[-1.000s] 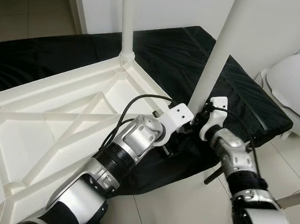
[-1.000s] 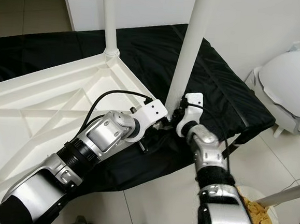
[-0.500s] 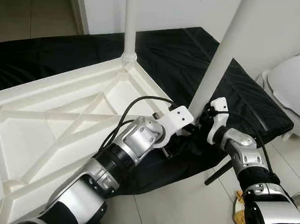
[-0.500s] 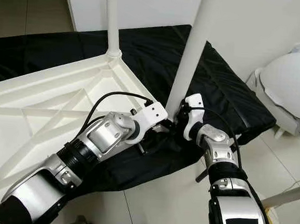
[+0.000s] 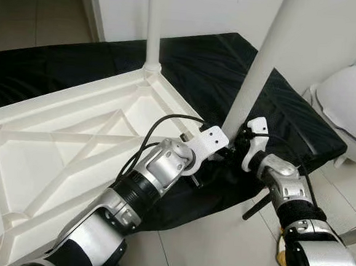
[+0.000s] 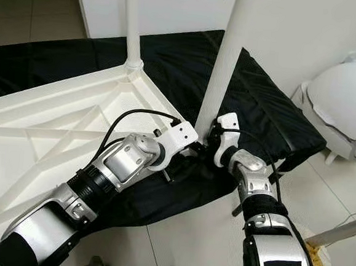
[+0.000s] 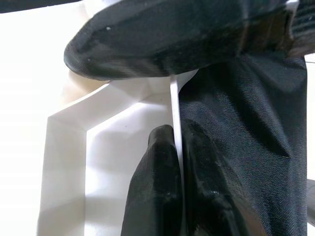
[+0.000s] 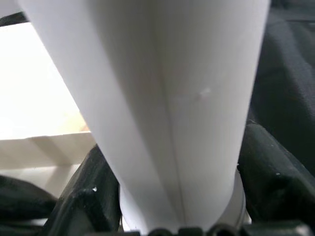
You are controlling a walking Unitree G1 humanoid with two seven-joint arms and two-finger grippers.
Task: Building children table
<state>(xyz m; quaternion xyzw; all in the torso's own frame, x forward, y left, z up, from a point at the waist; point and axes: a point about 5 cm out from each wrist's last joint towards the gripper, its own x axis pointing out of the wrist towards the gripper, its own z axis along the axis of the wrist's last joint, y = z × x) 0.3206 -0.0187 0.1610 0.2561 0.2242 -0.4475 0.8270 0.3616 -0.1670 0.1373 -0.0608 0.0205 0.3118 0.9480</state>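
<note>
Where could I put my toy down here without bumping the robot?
On the black cloth between the far leg and near leg, or in the upturned tabletop hollows. It's crowded where the left gripper and right gripper grip the corner.

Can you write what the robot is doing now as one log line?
step: fit leg | left gripper: shut on tabletop rim | right gripper: shut on table leg

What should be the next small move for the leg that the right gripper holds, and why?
Probably press and twist the near table leg further into its corner socket. The right gripper has its fingers around the leg's base, the left gripper pinches the rim of the upturned tabletop, and the leg leans while the far leg stands straight.
</note>
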